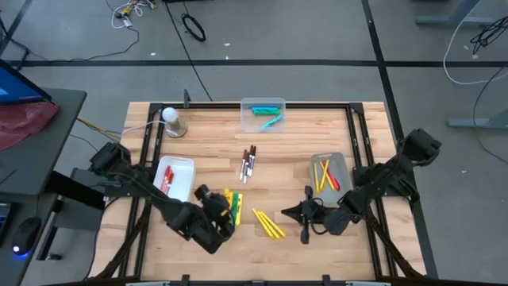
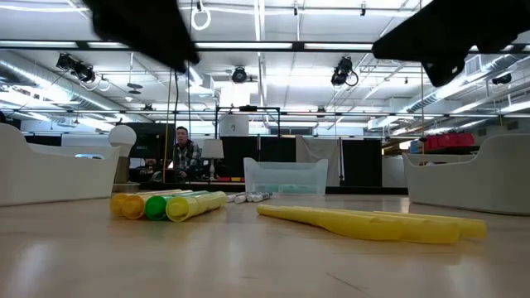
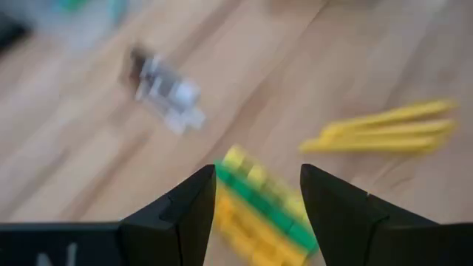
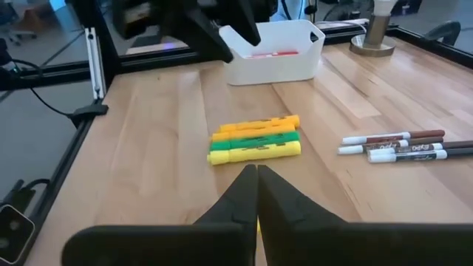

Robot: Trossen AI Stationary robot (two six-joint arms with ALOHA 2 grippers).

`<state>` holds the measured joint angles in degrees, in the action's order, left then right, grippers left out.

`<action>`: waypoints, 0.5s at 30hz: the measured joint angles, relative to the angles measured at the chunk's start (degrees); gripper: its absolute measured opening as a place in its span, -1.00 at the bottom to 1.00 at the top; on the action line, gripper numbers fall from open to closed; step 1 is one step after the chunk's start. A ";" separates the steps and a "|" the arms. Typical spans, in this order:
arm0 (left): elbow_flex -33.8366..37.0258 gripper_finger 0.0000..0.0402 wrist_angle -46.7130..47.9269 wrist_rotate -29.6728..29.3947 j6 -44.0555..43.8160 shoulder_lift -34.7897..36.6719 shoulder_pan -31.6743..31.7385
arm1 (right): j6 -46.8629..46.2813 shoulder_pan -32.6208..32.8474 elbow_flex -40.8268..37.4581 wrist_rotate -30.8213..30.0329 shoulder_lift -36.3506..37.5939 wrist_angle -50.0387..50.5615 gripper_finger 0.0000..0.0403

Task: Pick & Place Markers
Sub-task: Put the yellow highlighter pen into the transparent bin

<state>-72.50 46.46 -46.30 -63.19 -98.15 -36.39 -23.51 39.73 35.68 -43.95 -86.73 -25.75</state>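
Overhead, a wooden table [image 1: 214, 163] holds markers in loose groups and three bins. At the left, a white bin [image 1: 176, 176] contains what look like red-capped markers, though the overhead view is too small to be sure; the right wrist view shows red inside that bin more plainly. Near it, the left gripper [image 1: 225, 208] hovers over a bundle of chunky highlighters [image 1: 232, 204], yellow, green and orange. Its own wrist view shows the fingers [image 3: 185, 214] spread apart, holding nothing, with the highlighters directly below the gap.

In the middle, thin white markers [image 1: 248, 163] with dark caps lie together. At the far edge, a clear bin [image 1: 263, 114] holds blue-green markers. The low view, level with the tabletop, shows this bin as translucent, and a person seated in the room behind the table, which no other view shows.

Toward the near side, slim yellow markers [image 1: 268, 223] lie on the bare wood. Just right of them is the right gripper [image 1: 292, 213], its fingers pressed together and empty, as its wrist view shows. At the right, a grey bin [image 1: 328, 174] holds yellow and red slim markers.
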 joint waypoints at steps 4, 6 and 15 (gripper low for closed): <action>0.84 0.02 7.61 6.22 -12.64 -0.02 1.06 | -0.02 -0.01 0.00 0.01 -0.25 -0.14 -0.95; 2.83 0.02 7.67 8.72 -17.54 -0.15 1.68 | 0.04 -0.01 0.00 -0.01 -0.25 -0.23 -0.96; 13.26 0.14 -4.24 12.21 -27.71 -0.22 5.42 | 0.00 -0.29 0.00 -0.01 -0.25 -1.05 -0.96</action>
<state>-59.23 42.22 -34.09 -90.91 -98.37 -30.97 -23.51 39.44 35.68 -43.97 -86.98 -26.81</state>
